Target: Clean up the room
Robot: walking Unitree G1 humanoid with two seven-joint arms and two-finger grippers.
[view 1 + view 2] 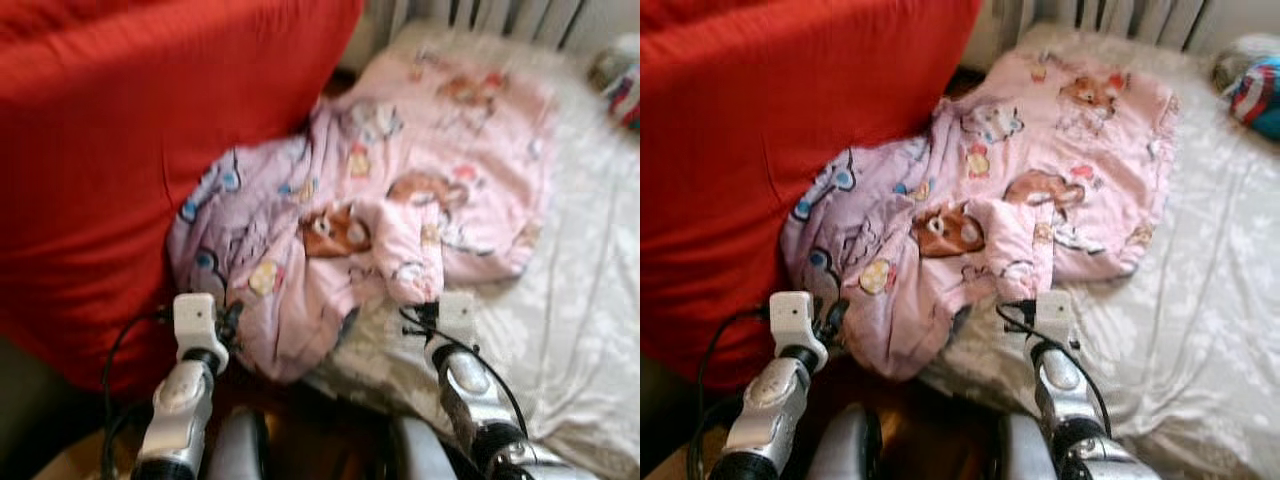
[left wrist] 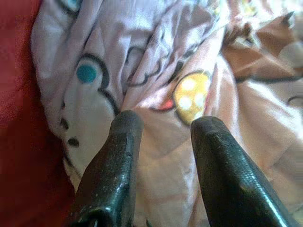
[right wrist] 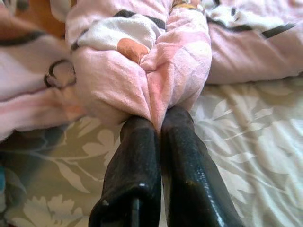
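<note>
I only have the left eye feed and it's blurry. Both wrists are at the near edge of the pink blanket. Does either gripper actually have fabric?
Observer: Right gripper does. Its fingers are closed on a bunched fold of the pink blanket.
Operator: And the left?
Observer: Left gripper is open. Its fingers hover just short of the blanket's lilac part, nothing pinched between them.
Operator: What's beside the left one?
Observer: The red cover lies right next to the blanket edge there.
Operator: Under the right one?
Observer: The pale floral bedsheet, directly below the gripped fold.
</note>
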